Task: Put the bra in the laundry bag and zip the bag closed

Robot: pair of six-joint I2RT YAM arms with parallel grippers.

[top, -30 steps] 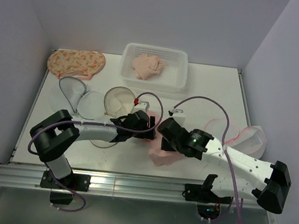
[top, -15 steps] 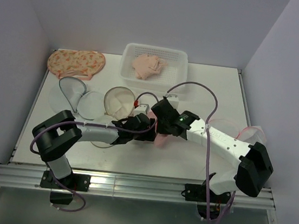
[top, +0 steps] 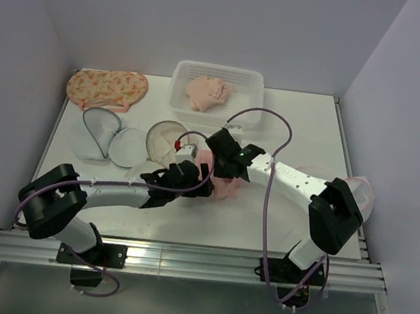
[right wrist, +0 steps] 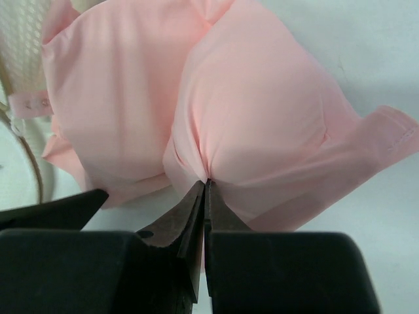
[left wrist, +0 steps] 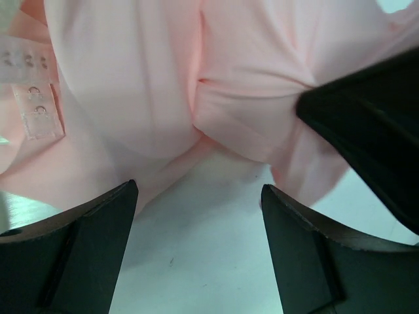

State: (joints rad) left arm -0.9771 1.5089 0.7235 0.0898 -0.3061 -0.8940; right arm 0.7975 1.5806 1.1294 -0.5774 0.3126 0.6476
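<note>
while pinched, smooth pink bra (right wrist: 249,111), perhaps folded

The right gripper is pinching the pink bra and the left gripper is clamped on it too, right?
Not quite. The left wrist view shows the left gripper open, jaws spread before the pink bra, not clamped on it. The right gripper is indeed pinching it.

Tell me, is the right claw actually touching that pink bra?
Touching. In the right wrist view, the right gripper is shut on a fold of the bra, fabric pinched between its tips.
</note>
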